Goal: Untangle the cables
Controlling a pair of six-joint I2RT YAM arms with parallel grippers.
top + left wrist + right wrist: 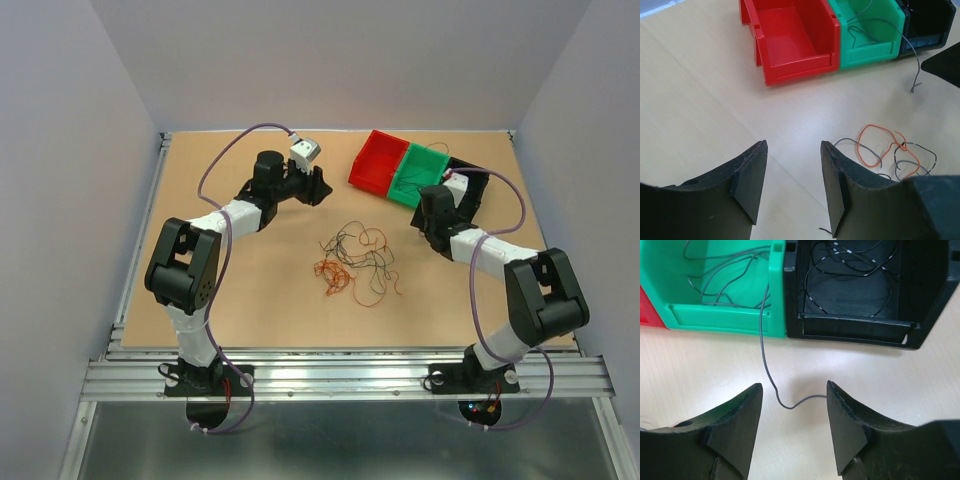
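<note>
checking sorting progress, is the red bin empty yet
Empty: the red bin shows a bare floor in the left wrist view, nothing inside.

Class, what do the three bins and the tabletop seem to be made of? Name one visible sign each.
The red bin, green bin and black bin look like plastic: even colour, slight sheen, moulded front lips. The tabletop is probably wood or fibreboard: matte tan, faint streaks.
</note>
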